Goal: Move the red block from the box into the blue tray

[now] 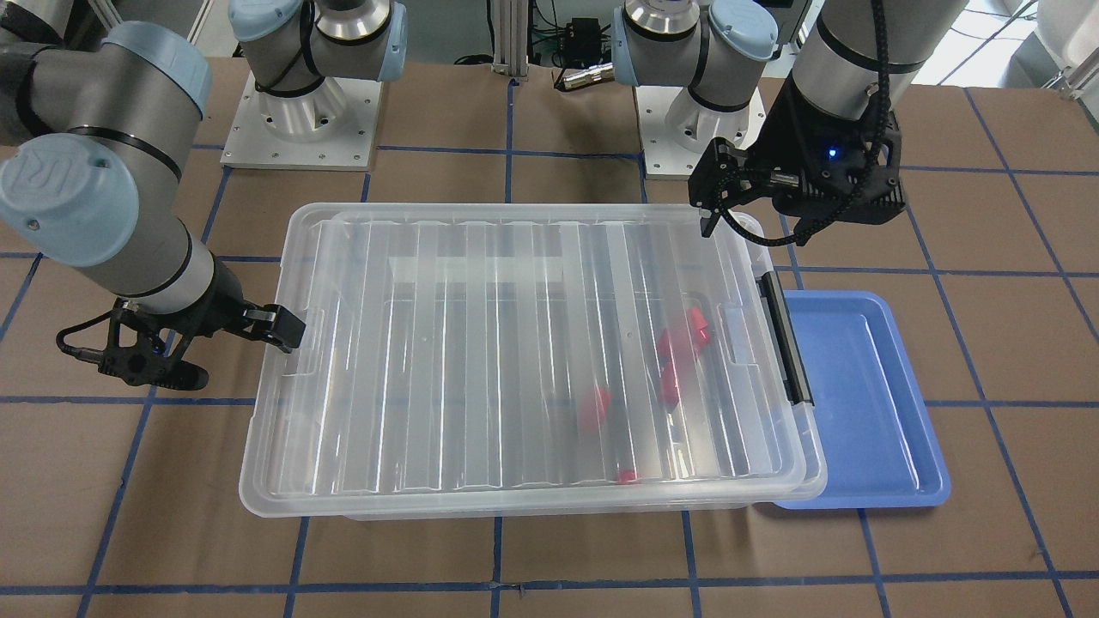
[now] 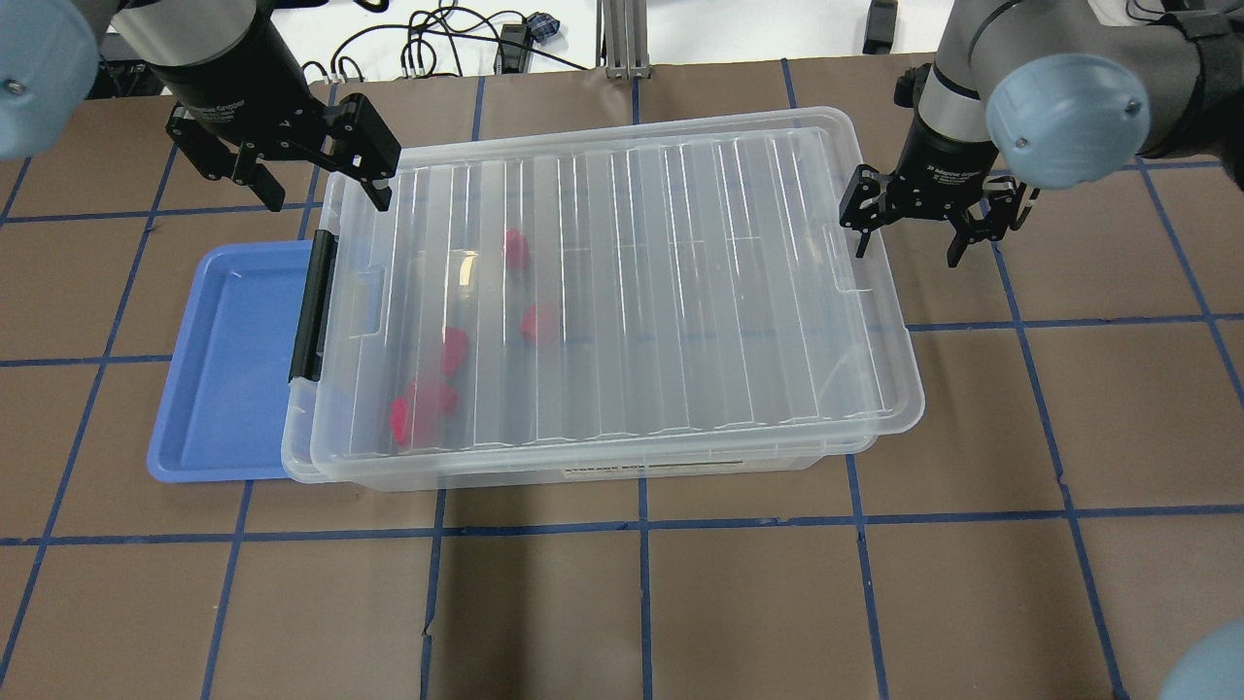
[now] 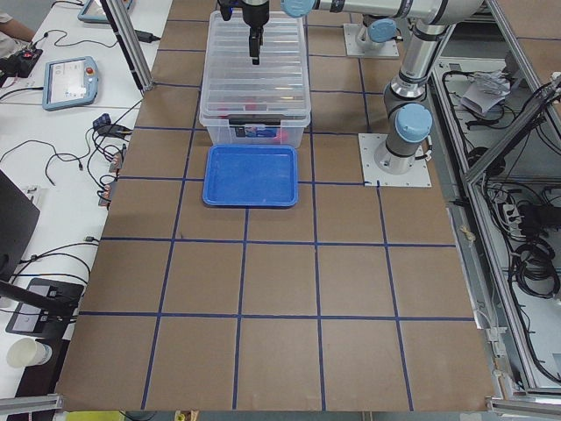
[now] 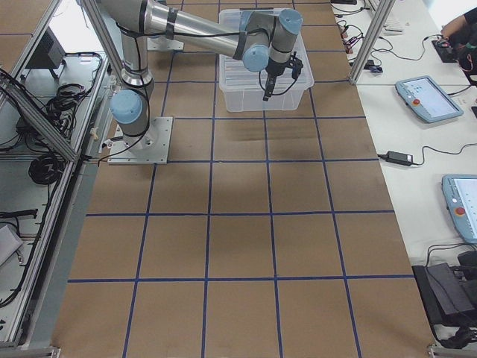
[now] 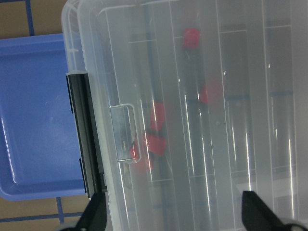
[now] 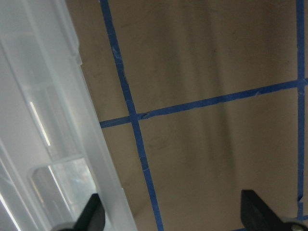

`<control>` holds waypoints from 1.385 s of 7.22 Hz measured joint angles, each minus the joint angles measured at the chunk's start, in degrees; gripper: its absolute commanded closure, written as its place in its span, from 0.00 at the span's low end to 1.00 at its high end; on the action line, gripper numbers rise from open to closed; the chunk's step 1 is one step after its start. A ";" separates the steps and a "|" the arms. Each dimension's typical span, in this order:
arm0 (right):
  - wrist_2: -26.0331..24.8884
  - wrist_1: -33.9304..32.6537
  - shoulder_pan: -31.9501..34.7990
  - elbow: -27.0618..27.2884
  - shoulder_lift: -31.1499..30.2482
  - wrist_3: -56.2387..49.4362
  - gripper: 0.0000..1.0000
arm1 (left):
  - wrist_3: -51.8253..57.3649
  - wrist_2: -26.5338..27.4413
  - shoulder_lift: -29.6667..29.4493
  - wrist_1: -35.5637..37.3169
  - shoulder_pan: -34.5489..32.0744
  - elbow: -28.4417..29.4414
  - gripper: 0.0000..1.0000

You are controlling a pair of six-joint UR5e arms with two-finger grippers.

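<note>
The clear box stands mid-table with its ribbed lid on and a black latch on the end toward the blue tray. Several red blocks lie inside, blurred through the lid, near the latch end; they also show in the left wrist view and the front view. The tray is empty and lies against that end. My left gripper is open and empty above the box's far corner by the latch. My right gripper is open and empty just off the opposite short end.
The table is brown with blue tape grid lines. Both arm bases stand on white plates at the robot's edge. Cables and tablets lie on a side bench beyond the table.
</note>
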 measured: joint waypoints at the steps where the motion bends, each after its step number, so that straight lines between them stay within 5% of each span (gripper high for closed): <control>1: -0.61 -0.04 -0.26 -0.14 0.02 -0.43 0.00 | 0.00 0.00 0.03 0.00 0.00 -0.02 0.00; 10: -2.42 -1.78 -10.55 -0.29 0.06 -16.07 0.00 | 0.00 0.08 0.23 0.00 0.01 -0.13 0.00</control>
